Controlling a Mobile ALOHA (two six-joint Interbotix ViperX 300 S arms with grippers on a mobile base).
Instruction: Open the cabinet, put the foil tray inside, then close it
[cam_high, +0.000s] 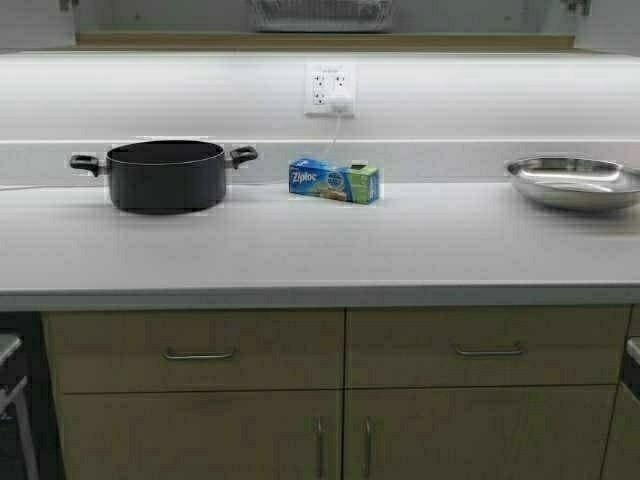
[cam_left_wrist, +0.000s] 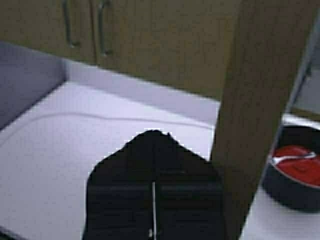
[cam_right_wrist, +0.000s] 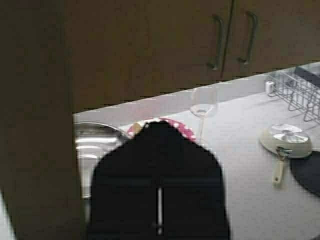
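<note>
The foil tray (cam_high: 322, 13) sat inside the open cabinet (cam_high: 325, 41) at the far top of the high view, only its ribbed silvery side showing above the cabinet's olive-tan bottom edge, its upper part cut off by the frame. Below, a smooth pale surface (cam_high: 320, 250) ran the full width under a lit white backsplash with a wall outlet (cam_high: 329, 90) and a plugged-in white cord. On the surface stood a matte black two-handled pot (cam_high: 165, 175) at left, a blue-and-green Ziploc box (cam_high: 335, 181) in the middle, and a shiny round steel bowl (cam_high: 575, 181) at right, partly cut off. Base cupboards (cam_high: 340, 395) with horizontal drawer handles filled the near side. Neither arm appeared in the high view. In the left wrist view the black left claw (cam_left_wrist: 153, 145) was closed, its fingers pressed together, just beside an open tan door panel (cam_left_wrist: 260, 110). In the right wrist view the right claw (cam_right_wrist: 159, 131) was likewise closed, near a dark, blurred door edge (cam_right_wrist: 37, 130); a wine glass (cam_right_wrist: 202, 107) and small pan (cam_right_wrist: 285, 142) stood beyond.
</note>
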